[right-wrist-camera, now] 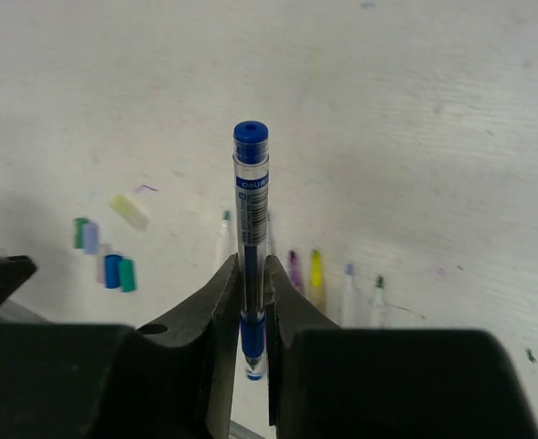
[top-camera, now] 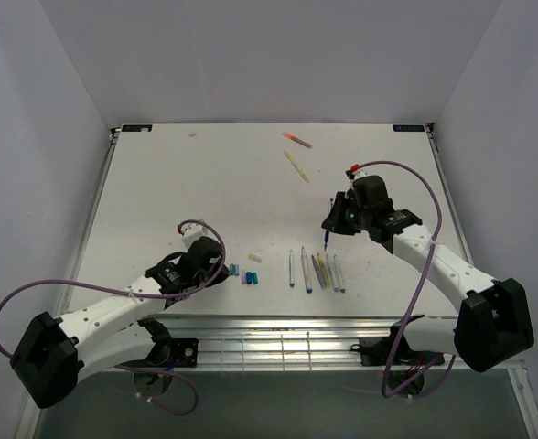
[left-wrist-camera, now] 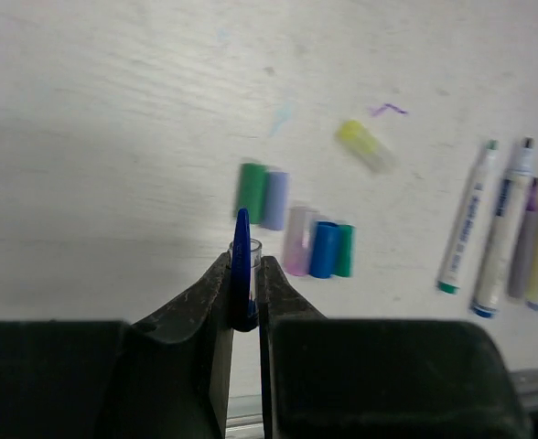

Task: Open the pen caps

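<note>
Left gripper (left-wrist-camera: 244,268): jaws pinched together on a blue cap (left-wrist-camera: 242,233), clip pointing away from the wrist. It hangs low over the table (top-camera: 187,183), just beside the loose caps, which suggests the cap is meant to join them.
Right gripper (right-wrist-camera: 249,267): clamped on the blue pen (right-wrist-camera: 251,192), gripping the barrel near what looks like its writing end, so the rest juts out ahead. It is raised above the row of pens.
Cap and pen: well apart, one in each gripper, so this pen counts as opened.
Loose caps (left-wrist-camera: 323,249): green, lilac, pale pink, blue and teal lie touching in a small cluster, kept on the left arm's side. The pale yellow cap (left-wrist-camera: 365,146) lies near but apart.
Row of pens (top-camera: 315,270): side by side at the near edge between the arms, tips bare, apparently the finished ones.
Two far pens (top-camera: 296,166): well apart at the back, too small to tell whether capped.
Likely next: set both pieces down in their groups.
</note>
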`<state>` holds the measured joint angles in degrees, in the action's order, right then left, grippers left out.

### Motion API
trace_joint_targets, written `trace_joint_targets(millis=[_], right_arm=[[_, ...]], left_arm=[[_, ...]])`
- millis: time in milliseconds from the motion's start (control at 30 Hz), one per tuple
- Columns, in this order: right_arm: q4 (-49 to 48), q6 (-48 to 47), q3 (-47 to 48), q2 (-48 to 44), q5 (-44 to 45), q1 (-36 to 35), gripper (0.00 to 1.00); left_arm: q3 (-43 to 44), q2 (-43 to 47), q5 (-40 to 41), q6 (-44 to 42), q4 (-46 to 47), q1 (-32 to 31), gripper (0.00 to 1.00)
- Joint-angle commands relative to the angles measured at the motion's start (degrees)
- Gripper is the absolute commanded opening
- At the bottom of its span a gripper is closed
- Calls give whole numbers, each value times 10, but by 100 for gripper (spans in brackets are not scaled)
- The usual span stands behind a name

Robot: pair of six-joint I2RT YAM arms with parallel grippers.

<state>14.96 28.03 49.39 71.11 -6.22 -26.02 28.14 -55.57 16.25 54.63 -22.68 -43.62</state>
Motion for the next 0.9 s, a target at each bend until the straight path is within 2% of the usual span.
trace_joint_targets(millis=[0, 233, 567, 667, 700, 800, 867], right_arm=[[98, -41, -9, 14, 82, 25, 8], [101, -50, -66, 45, 104, 50, 8], [80, -61, -101, 83, 95, 51, 8], [72, -63, -106, 89, 91, 51, 15], [70, -63, -109, 92, 95, 51, 19], [65, -65, -112, 94, 97, 51, 23], [62, -66, -113, 93, 96, 51, 26]], left_arm=[[-1, -17, 91, 42, -86, 5, 0], [-22, -65, 73, 29, -35, 26, 0], [-19, -136, -2, -31, 56, 86, 1], [-19, -148, -30, -36, 65, 102, 8], [-19, -154, -37, -36, 68, 105, 15], [-20, -155, -43, -32, 69, 105, 26], [-23, -154, -45, -31, 69, 106, 29]])
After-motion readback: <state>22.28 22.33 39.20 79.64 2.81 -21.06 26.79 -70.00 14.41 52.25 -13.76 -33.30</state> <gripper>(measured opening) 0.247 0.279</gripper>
